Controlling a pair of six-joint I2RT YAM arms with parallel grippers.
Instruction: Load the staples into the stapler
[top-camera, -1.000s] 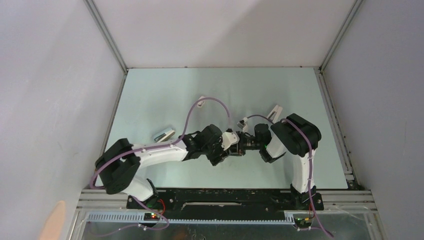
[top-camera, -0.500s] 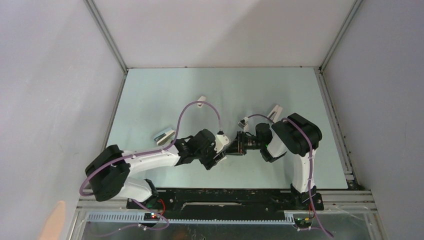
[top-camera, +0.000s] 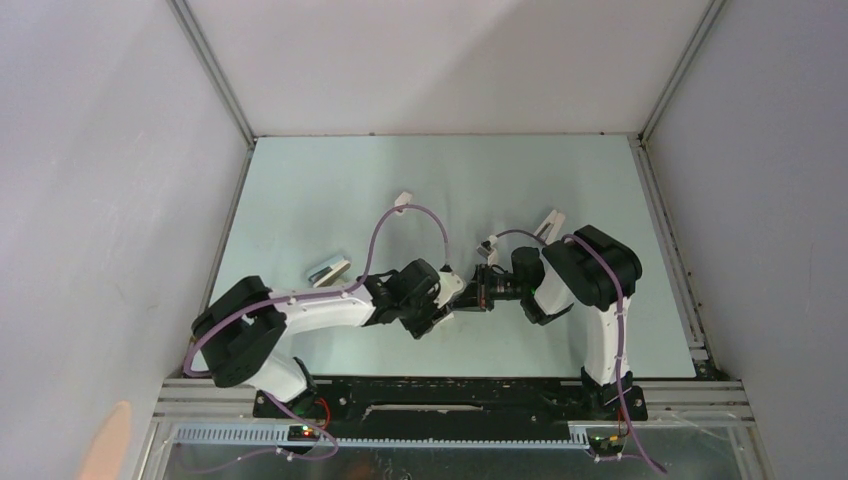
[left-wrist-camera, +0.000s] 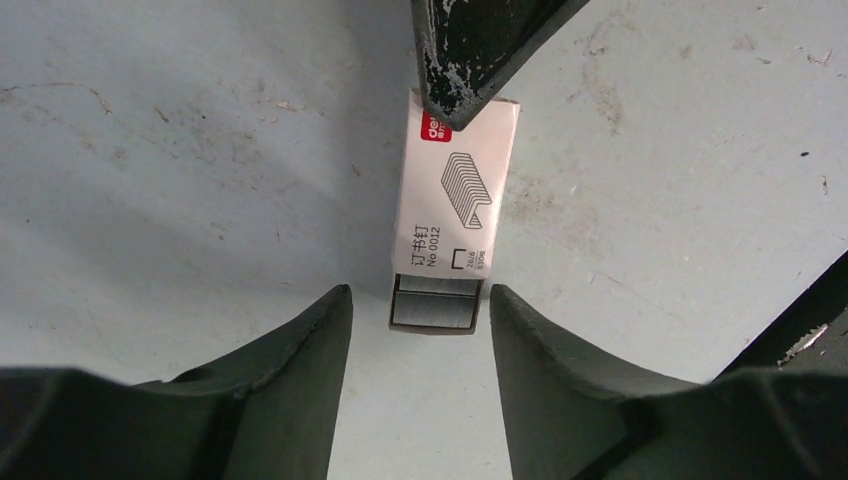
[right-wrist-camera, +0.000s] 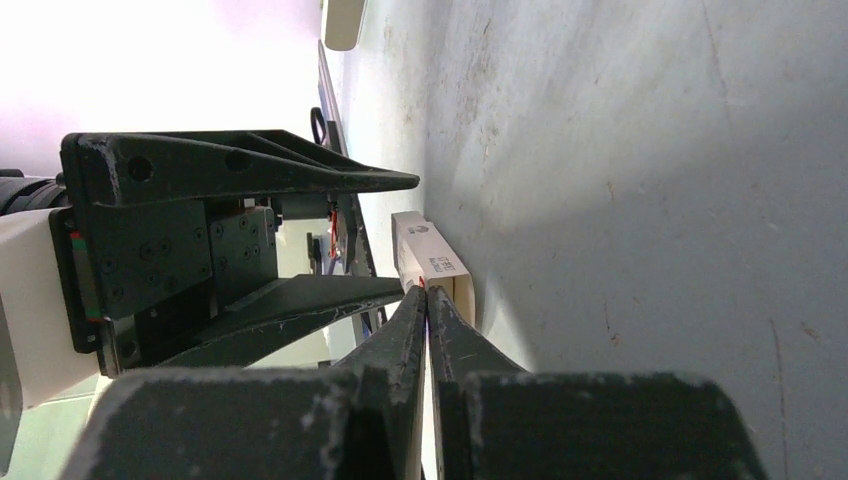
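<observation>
Two fingers of the left pincer (left-wrist-camera: 418, 300), spread, flank the flat grey metal staples block (left-wrist-camera: 432, 312) jutting from a small white red-marked box (left-wrist-camera: 455, 200) at centre frame on the pale table (left-wrist-camera: 180, 150). The right pincer (right-wrist-camera: 427, 300), pressed together, touches the box's upper end.

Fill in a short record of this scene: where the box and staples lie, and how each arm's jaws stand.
box: white with a red mark, lying flat on the table
staples: grey block sticking out of the box's end nearest the left arm
left jaws: open, one on each side of the staples
right jaws: shut, tips at the box's far end
</observation>
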